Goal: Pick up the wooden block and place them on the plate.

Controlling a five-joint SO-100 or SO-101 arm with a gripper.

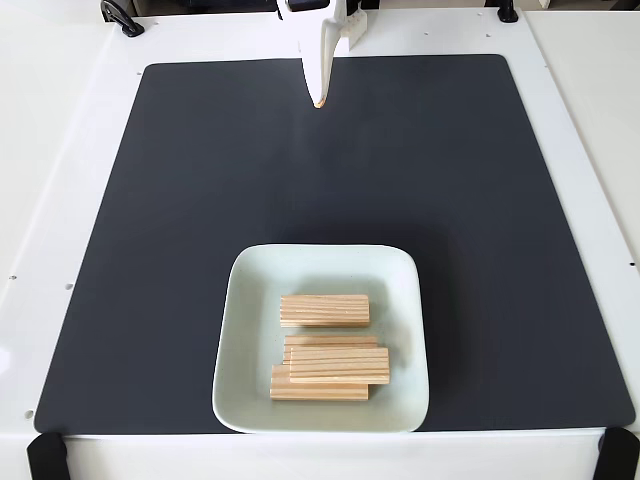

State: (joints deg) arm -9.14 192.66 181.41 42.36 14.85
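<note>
Wooden blocks (324, 311) on plate (248, 300); hand (319, 100) hangs low at the mat's far edge.

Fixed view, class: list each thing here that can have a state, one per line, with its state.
Pincer: raised at the mat's far edge, holding nothing; shut.
Wooden blocks: all on the plate, one apart, the others stacked and overlapping.
Plate: upright on the mat, holding blocks.

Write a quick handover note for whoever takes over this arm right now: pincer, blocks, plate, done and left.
Pincer: at the far edge of the black mat, holding nothing, looks shut.
Plate: near edge of the mat.
Wooden blocks: all on the plate, one alone, the others stacked overlapping nearer the camera; the pile looks like three, but the count is hard to confirm.
Done: no blocks left on the mat.
Left: apparently nothing.
</note>
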